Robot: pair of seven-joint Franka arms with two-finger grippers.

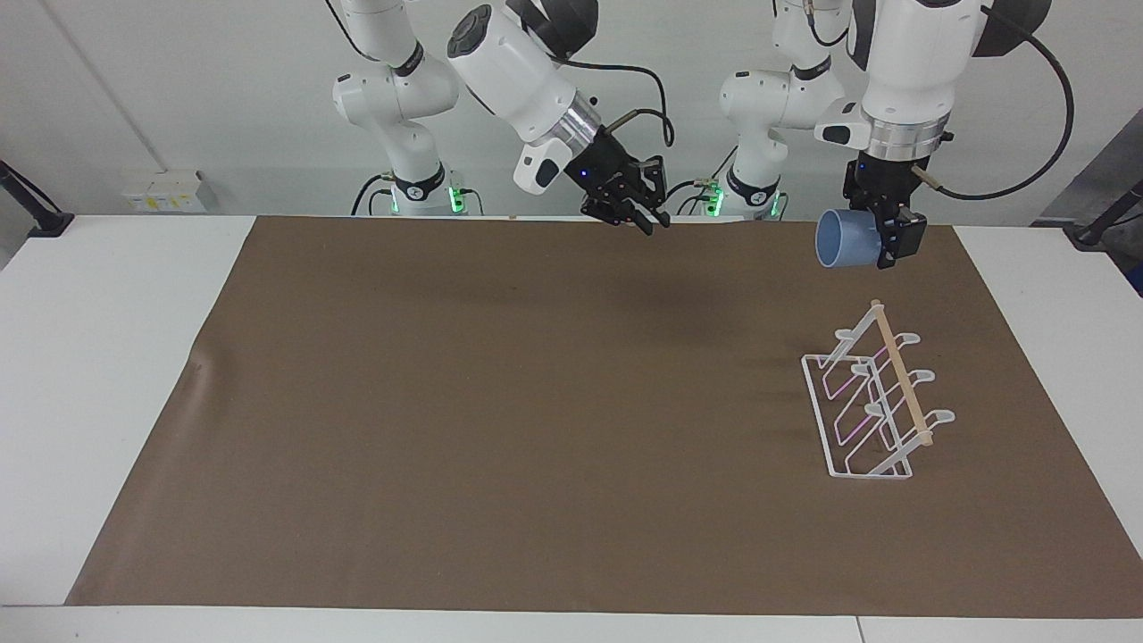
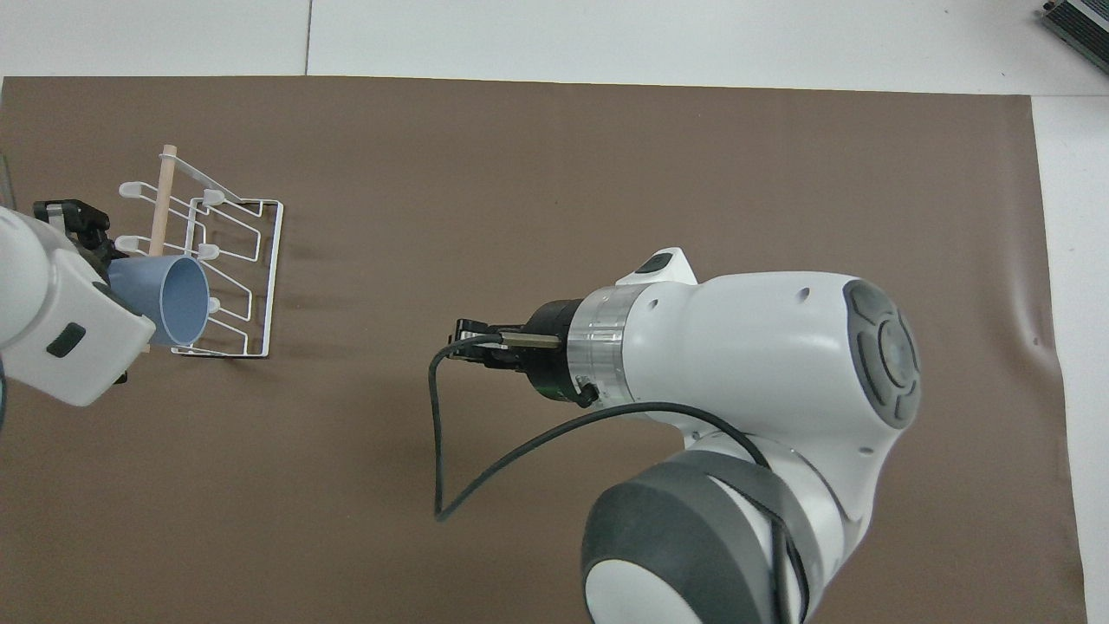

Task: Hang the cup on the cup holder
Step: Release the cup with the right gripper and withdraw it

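Left hand [image 1: 893, 241] hangs wrist-down, clamped tight on load; right hand [image 1: 645, 219] angled down, fingers closing.

The cup [image 1: 846, 247], a small light-blue handleless tumbler, is up in the air on its side, its open mouth turned toward the right arm's end of the table, and it hangs over the brown mat at the edge of the cup holder [image 1: 871, 402] nearer to the robots. The cup holder is a white wire rack with a rectangular base, looped prongs and a light wooden dowel slanting across its top. It stands on the mat toward the left arm's end of the table, with nothing hung on it.
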